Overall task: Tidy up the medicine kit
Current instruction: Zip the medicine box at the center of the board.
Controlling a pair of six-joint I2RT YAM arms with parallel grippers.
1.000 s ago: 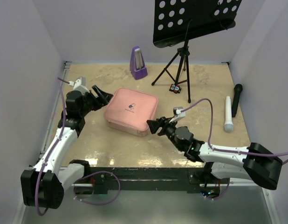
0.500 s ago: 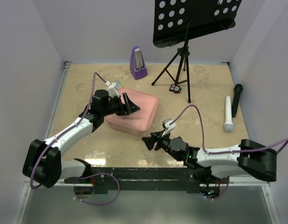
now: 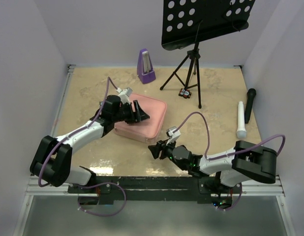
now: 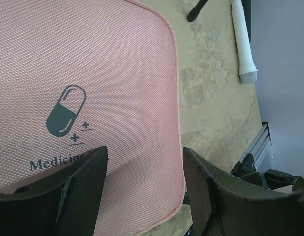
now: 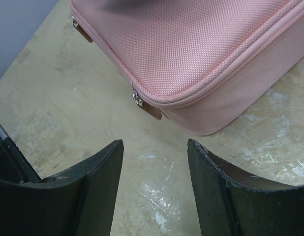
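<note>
Kit [image 3: 153, 118] closed, flat on surface [image 3: 93, 88], centre-left: left hand [image 3: 141, 112] hovers over it, right hand [image 3: 153, 149] sits just off its near corner, facing zip pulls [image 5: 151, 110]; both hands part-open, empty.

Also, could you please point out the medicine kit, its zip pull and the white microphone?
medicine kit [image 3: 152, 121]: top external view, bare lid near the right edge.
zip pull [image 5: 151, 111]: right wrist view, pink tab at the corner.
white microphone [image 3: 241, 119]: top external view, mid-body.
</note>
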